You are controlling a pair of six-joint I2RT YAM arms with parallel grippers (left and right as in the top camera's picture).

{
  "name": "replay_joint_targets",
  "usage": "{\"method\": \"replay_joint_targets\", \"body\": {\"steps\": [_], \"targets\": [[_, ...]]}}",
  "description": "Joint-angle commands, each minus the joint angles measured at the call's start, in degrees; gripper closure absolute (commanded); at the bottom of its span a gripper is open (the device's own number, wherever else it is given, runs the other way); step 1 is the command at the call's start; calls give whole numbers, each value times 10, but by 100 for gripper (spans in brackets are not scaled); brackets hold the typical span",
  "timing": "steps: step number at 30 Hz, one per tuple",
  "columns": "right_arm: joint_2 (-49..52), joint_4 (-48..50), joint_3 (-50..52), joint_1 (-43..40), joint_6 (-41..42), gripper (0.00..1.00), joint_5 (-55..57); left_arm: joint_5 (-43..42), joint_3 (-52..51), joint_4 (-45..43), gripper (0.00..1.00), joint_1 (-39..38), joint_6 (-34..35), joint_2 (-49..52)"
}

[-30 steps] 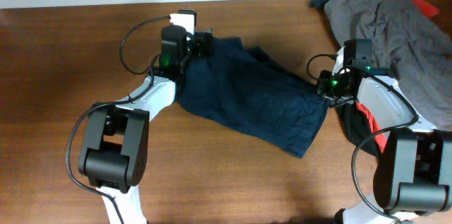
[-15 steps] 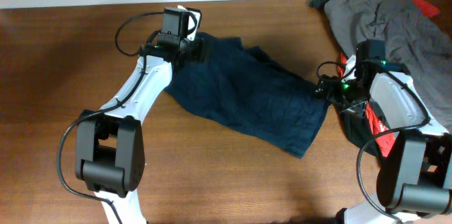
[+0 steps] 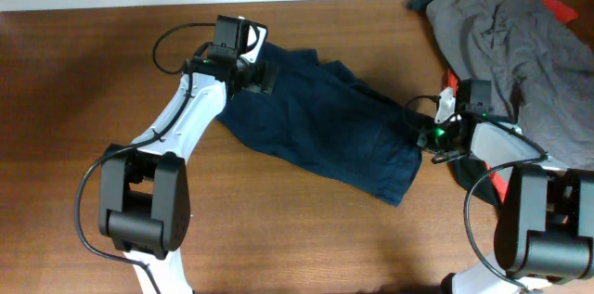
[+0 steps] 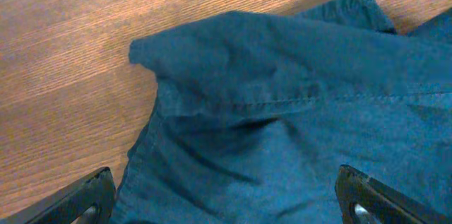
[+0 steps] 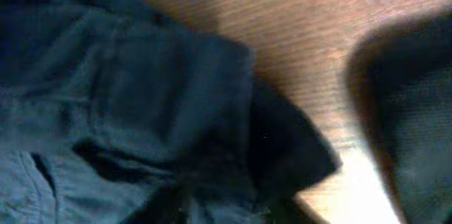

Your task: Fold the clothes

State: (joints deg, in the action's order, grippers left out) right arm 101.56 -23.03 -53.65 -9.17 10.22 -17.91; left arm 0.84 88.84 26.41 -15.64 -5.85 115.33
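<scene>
Navy blue shorts [image 3: 325, 127] lie spread on the brown wooden table [image 3: 306, 238], slanting from far left to near right across the middle of the overhead view; the cloth is soft and creased, with a stitched seam across it in the left wrist view.

We see the left gripper [image 3: 264, 76] over the far left end of the shorts; its two black fingertips [image 4: 88, 192] stand wide apart at the bottom corners of the left wrist view, with blue cloth between them and nothing clamped; a folded corner of the shorts lies beyond them, against bare wood.

We see the right gripper [image 3: 429, 134] at the right edge of the shorts; the right wrist view is dark and blurred, showing rumpled blue cloth, a strip of wood and a dark shape at the right; these fingers are nearly closed.

Beyond the right arm, a grey garment [image 3: 520, 44] is heaped in the far right corner, with red cloth [image 3: 555, 3] beside it.
</scene>
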Motion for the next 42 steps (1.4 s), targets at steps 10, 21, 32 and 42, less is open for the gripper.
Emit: {"method": "replay_joint_targets", "body": {"steps": [10, 21, 32, 42], "targets": [[52, 277, 9, 7, -186, 96, 31, -3, 7, 25, 1, 0, -14, -13], [76, 147, -110, 5, -222, 93, -72, -47, 2, 28, 1, -1, -16, -5], [76, -185, -304, 5, -197, 4, -70, -34, 1, 50, 7, 41, -35, 28], [76, -241, -301, 5, -176, 93, -84, -151, 1, 92, 100, 109, -44, 49]]}}
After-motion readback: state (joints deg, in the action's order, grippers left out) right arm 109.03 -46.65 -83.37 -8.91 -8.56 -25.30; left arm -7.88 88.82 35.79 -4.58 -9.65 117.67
